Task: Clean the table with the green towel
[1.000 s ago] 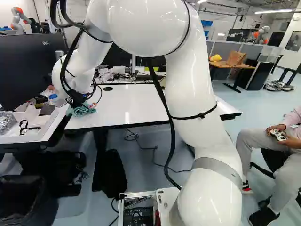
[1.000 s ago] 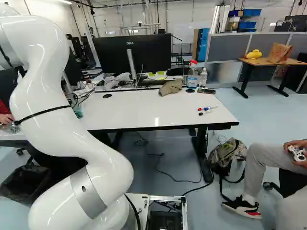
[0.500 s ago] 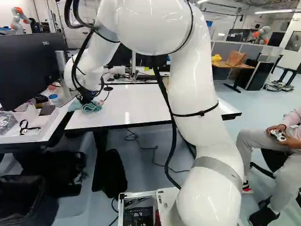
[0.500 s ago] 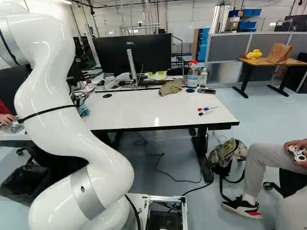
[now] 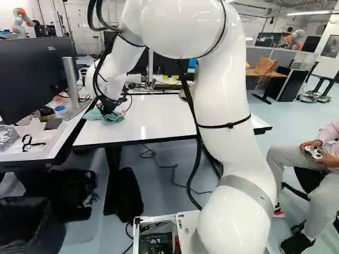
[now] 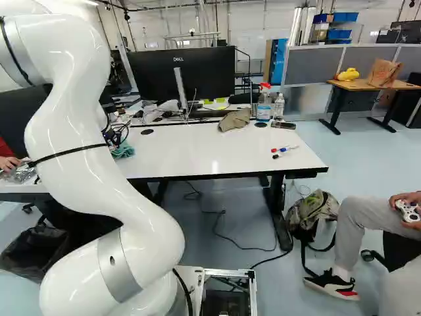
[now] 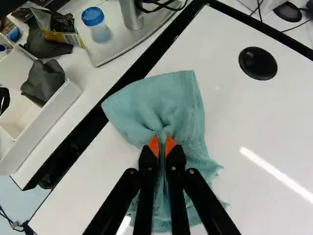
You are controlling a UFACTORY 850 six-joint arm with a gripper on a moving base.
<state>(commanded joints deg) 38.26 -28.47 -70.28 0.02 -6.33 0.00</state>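
End effector (image 7: pixel 162 142) pinched the towel (image 7: pixel 181 103) | Towel lay on bench (image 7: pixel 264 122), one corner over its dark edge (image 7: pixel 95 117) | A sideways wipe could have snagged that corner, tugging the towel loose

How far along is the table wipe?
Done: the gripper has the green towel pinched between its fingers and spread on the white table.
In hand: probably wiping, at the table's left end in the left base view.
Left: likely the far end, where markers and a brown cloth lie. Can't tell which parts are already wiped.
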